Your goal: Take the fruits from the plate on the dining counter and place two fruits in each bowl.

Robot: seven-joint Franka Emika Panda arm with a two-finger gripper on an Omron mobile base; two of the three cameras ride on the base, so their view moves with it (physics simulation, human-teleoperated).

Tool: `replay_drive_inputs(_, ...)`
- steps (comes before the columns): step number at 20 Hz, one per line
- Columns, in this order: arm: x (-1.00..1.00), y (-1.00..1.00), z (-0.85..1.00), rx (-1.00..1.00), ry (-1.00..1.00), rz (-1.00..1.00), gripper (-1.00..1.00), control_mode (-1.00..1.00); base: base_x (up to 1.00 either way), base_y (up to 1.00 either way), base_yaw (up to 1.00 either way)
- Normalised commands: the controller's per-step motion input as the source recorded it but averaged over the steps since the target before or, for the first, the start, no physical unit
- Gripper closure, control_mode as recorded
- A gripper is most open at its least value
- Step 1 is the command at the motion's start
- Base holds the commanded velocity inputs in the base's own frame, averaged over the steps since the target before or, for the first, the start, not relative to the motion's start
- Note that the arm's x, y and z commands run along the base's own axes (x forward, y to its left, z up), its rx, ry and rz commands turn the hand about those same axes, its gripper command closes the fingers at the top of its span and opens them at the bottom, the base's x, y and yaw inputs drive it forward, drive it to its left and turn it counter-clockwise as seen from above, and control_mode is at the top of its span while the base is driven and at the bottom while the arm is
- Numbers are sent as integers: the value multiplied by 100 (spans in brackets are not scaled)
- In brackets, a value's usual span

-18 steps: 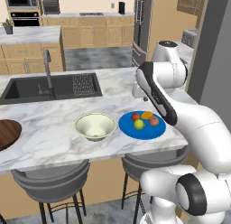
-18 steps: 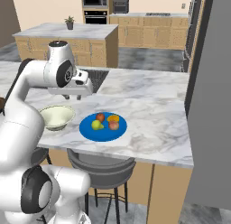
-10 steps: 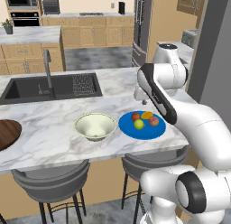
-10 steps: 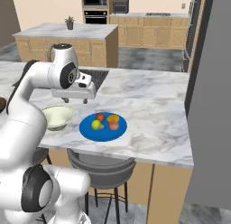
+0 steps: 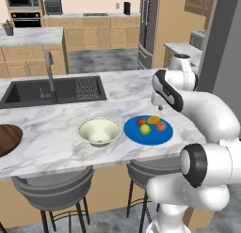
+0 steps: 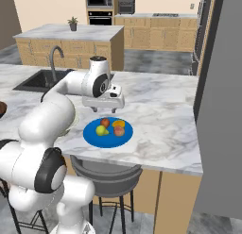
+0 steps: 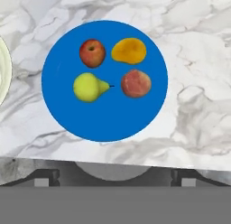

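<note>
Now your gripper (image 6: 105,109) hangs above the plate (image 7: 104,123); all four fruits wait untouched; jaw width I cannot tell.

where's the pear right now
The pear lies on the blue plate, in the hand view at lower left of the four fruits, just below the apple and beside the peach, its stem toward the peach.

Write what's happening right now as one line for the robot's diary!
stage: above plate, nothing picked | gripper: open, empty | blue plate: apple, pear, peach, orange fruit | cream bowl: empty
</note>
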Motion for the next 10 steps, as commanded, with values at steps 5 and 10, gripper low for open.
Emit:
replay_drive_inputs(5,47,-2,-55,0,1,0,-100,-100,0,0,0)
replay_drive_inputs(10,56,0,-47,0,0,0,-100,-100,0,0,0)
